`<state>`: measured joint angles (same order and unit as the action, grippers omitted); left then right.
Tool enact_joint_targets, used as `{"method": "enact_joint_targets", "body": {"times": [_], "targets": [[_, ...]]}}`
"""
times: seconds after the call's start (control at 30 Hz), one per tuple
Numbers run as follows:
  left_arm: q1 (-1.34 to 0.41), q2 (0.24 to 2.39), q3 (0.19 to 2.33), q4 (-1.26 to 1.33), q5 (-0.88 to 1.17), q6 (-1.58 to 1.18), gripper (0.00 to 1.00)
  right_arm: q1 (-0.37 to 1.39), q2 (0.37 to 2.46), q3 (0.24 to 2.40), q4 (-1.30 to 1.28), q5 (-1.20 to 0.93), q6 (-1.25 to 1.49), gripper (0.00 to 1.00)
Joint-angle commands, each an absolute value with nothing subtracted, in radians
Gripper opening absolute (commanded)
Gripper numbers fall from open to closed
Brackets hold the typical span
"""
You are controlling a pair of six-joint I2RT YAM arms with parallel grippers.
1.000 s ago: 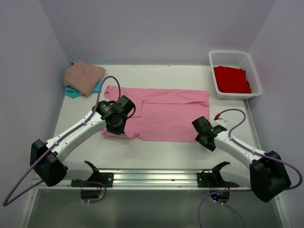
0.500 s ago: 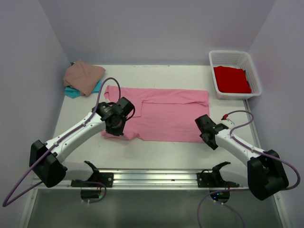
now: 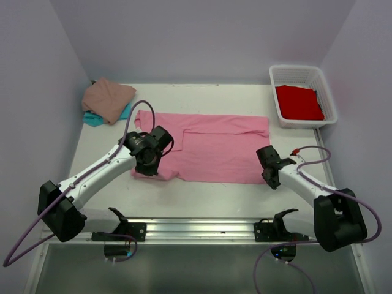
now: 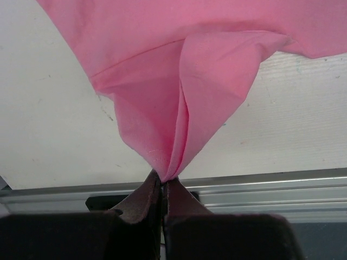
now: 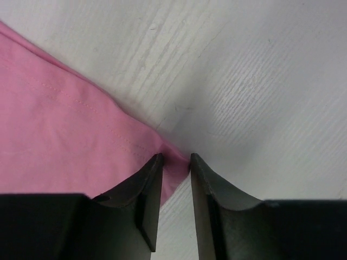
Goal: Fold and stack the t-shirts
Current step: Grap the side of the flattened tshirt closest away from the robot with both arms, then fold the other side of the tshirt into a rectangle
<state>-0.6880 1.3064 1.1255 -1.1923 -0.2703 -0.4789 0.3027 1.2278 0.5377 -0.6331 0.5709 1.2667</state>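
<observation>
Though well apart, basket [image 3: 294, 69], tan t-shirt [image 3: 107, 98].

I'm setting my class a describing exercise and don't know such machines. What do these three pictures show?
Two robot arms stand at a white table's near edge. One picture looks down from above; the others come from a camera on each wrist. A bright pink cotton t-shirt lies spread out; a tan-pink t-shirt sits on a teal t-shirt, far left; a red t-shirt lies in a white plastic lattice basket. The left gripper pinches the pink shirt's near edge. The right gripper's open fingers straddle its near right corner.
</observation>
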Motion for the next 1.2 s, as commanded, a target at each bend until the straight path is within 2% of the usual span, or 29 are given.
{"method": "enact_joint_targets", "body": {"times": [0.0,0.03,0.07,0.2,0.57,0.83,1.17], "targets": [[-0.69,1.278,1.144,-1.216,-0.299,-0.494,0.0,0.293,1.272,0.511,-0.581,0.517,1.299,0.3],[-0.692,1.276,1.144,-1.218,-0.299,-0.495,0.0,0.29,1.273,0.514,-0.581,0.512,1.299,0.26],[-0.692,1.275,1.144,-1.219,-0.299,-0.499,0.0,0.29,1.27,0.514,-0.58,0.509,1.298,0.16],[-0.69,1.276,1.146,-1.221,-0.307,-0.5,0.0,0.29,1.232,0.522,-0.6,0.495,1.279,0.07],[-0.67,1.258,1.105,-1.077,-0.482,-0.483,0.0,0.29,1.016,0.564,-0.669,0.543,1.12,0.01],[-0.566,1.307,1.124,-0.896,-0.511,-0.419,0.0,0.29,1.172,0.715,-0.655,0.592,0.977,0.04],[-0.46,1.443,1.256,-0.764,-0.589,-0.322,0.0,0.275,1.319,0.853,-0.623,0.673,0.875,0.04]]}}
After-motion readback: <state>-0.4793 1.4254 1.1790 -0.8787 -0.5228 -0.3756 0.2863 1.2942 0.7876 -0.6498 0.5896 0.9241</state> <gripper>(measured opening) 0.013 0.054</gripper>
